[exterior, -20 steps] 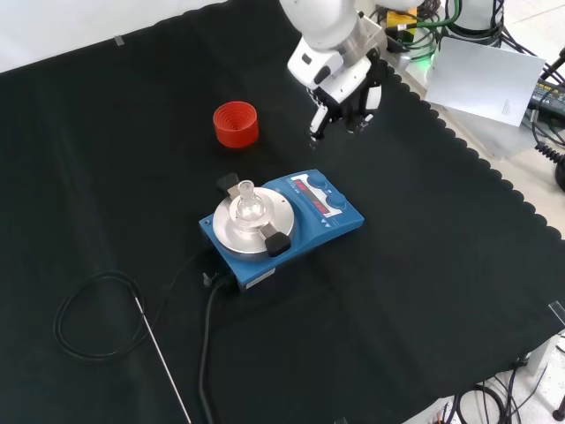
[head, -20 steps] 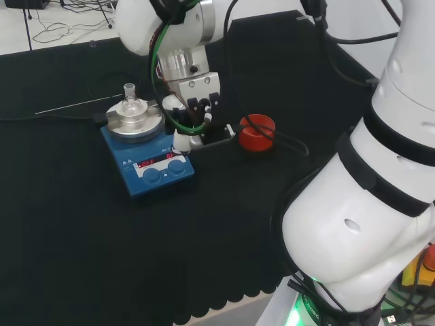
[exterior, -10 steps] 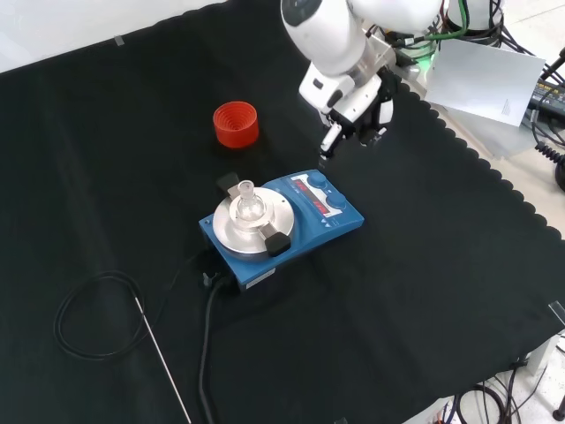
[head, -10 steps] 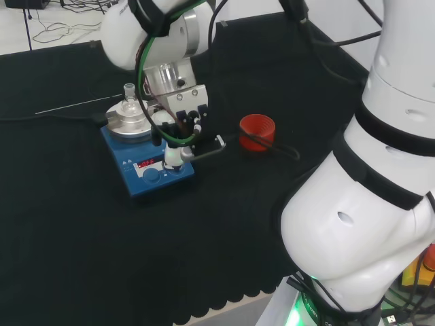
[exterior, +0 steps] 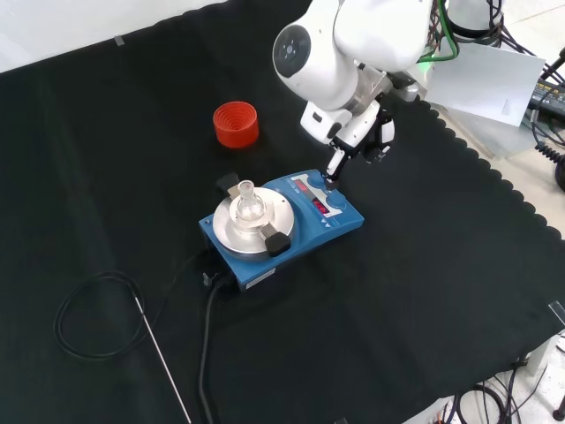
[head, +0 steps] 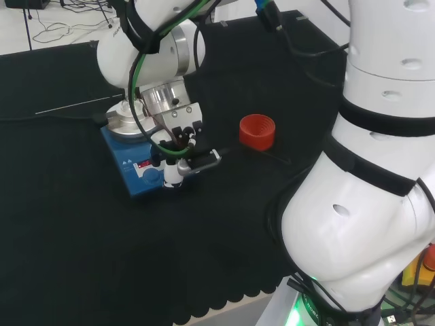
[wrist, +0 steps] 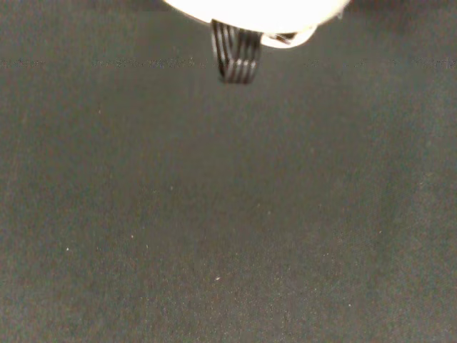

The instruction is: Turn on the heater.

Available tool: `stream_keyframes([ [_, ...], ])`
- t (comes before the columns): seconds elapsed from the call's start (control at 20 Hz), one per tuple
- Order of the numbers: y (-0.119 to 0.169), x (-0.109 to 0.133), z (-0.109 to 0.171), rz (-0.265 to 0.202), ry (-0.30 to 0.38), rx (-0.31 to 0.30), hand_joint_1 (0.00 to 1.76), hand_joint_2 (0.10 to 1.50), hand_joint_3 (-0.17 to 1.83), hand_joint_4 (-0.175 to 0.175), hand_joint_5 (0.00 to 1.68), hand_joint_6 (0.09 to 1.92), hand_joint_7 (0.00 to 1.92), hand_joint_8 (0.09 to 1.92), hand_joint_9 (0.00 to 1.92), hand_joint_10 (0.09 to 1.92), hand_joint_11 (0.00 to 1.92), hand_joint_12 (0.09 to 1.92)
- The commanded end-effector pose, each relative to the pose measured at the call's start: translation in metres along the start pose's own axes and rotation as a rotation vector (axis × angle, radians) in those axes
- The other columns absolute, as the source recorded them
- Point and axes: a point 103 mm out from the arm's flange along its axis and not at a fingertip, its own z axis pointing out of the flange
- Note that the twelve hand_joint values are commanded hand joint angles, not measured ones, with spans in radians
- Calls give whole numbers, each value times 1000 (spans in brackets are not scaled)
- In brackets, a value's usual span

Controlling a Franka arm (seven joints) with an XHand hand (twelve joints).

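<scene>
Black cloth covers the table where the heater (exterior: 291, 216), a blue hotplate with a small glass flask (exterior: 246, 205) on its round plate, sits near the middle. Over the last second the robot hand (exterior: 340, 155) has swung down from beside the red stand (exterior: 236, 124) to the heater's control panel, and one extended finger (head: 172, 174) now rests at the knob (exterior: 334, 188) on the panel's far end in the front view. The other finger stands slightly apart beside it, and the hand holds nothing. The red display is lit. Judging by the contact, the switch-on press or turn is under way, not yet confirmed.
</scene>
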Motion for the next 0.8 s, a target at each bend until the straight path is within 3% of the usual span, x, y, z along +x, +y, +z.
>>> stream_keyframes([
  [0.05, 4, 3, 1, -9, -6, 15, 1377, 694, 938, -49, 256, 465, 1506, 1429, 1674, 1321, 1262, 1221],
  [0.8, 8, 1, 1, -15, -12, 49, 1376, 688, 956, -44, 286, 414, 1507, 1437, 1675, 1329, 1263, 1228],
])
